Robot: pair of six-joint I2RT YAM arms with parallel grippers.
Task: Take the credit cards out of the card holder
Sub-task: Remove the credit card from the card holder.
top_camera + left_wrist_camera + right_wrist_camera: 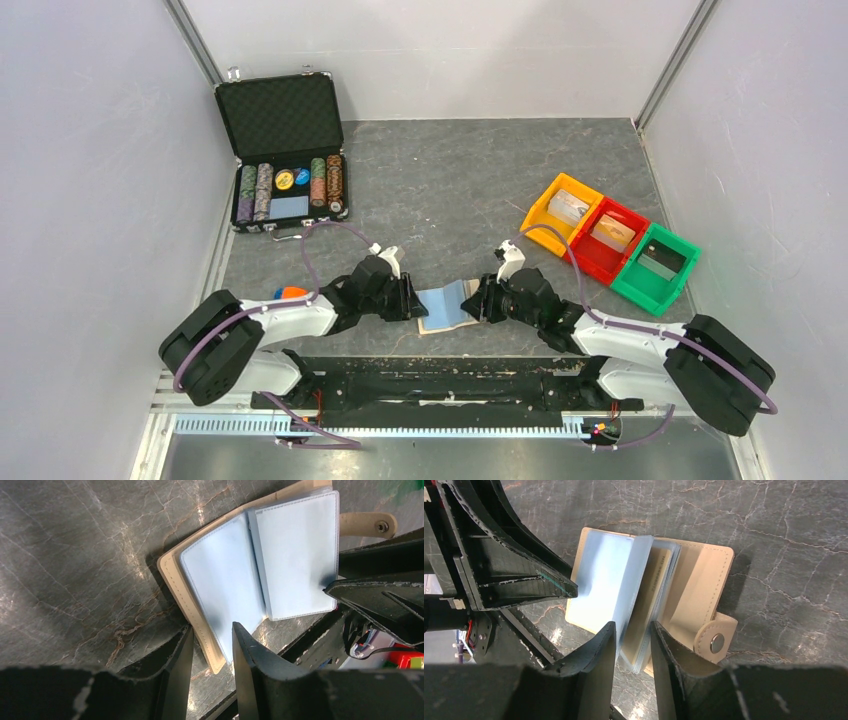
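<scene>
card holder (447, 305) open on table (450, 180), between grippers | left gripper (212, 630) straddles tan cover (169, 575) edge, right gripper (633, 625) straddles blue sleeves (606, 575) — clamped or not, cannot tell | credit card (655, 595): light, stiff, slick — pinch edge at sleeve mouth

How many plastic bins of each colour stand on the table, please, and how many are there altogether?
Orange bin: 1
Red bin: 1
Green bin: 1
Total: 3
</scene>
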